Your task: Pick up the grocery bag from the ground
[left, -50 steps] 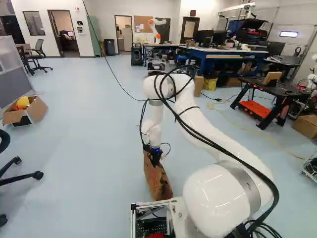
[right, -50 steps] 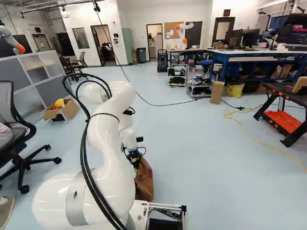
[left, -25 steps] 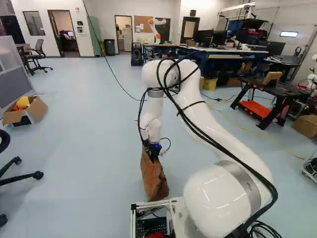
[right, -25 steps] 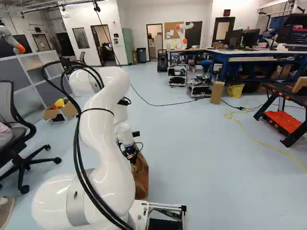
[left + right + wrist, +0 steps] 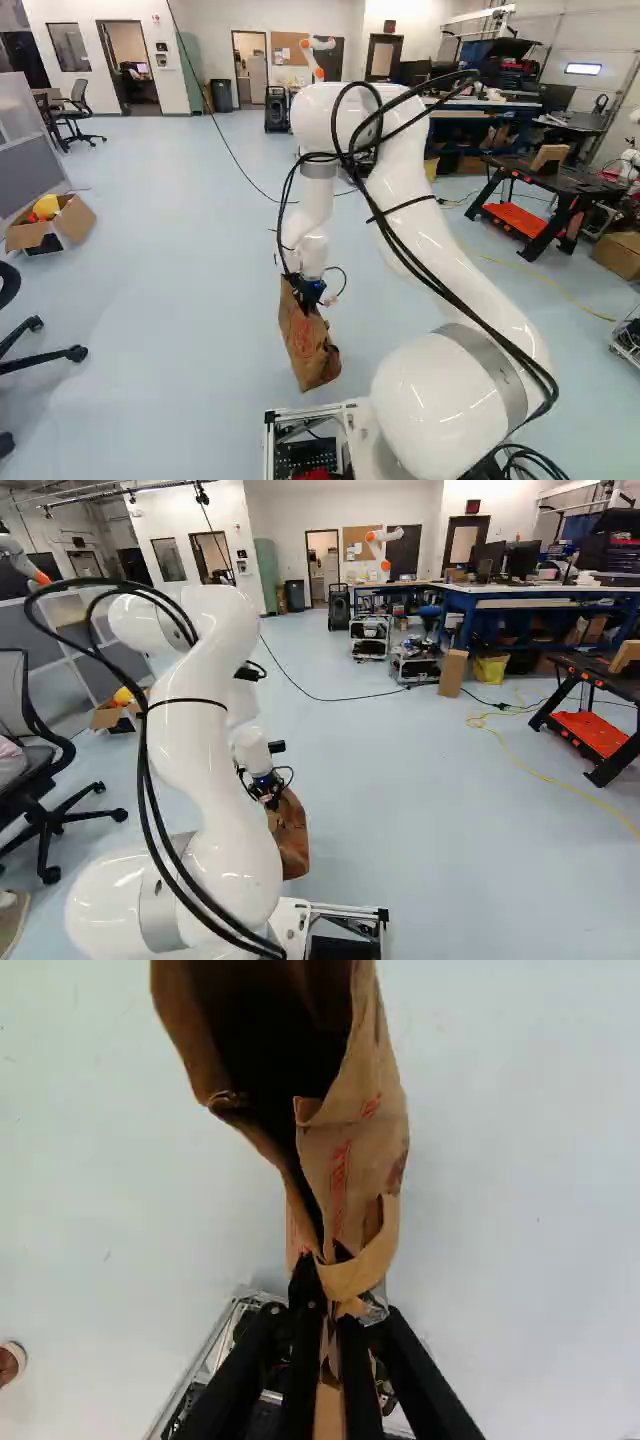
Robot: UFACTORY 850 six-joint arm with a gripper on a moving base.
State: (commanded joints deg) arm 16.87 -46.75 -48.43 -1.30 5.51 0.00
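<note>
In the left base view my gripper (image 5: pixel 308 288) points down at the top of the brown paper grocery bag (image 5: pixel 310 350), which hangs tilted beneath it; clearance from the floor is hard to judge. My arm partly hides the bag (image 5: pixel 290 835) in the right base view. The wrist view has the gripper (image 5: pixel 328 1308) shut on the bag's creased paper edge, one black finger on each side. Ahead of the fingers the bag (image 5: pixel 355 1155) gapes, its inside dark.
The base's metal frame (image 5: pixel 340 408) lies close below the bag. An office chair (image 5: pixel 60 770) and a cardboard box (image 5: pixel 75 222) with a yellow item stand to the left. A black work stand (image 5: pixel 590 715) is at the right; another robot (image 5: pixel 382 542) is far back.
My arm has risen and drawn the gripper slightly up, and the bag has moved up with it, its lower end swinging and tilting. The base has not moved.
</note>
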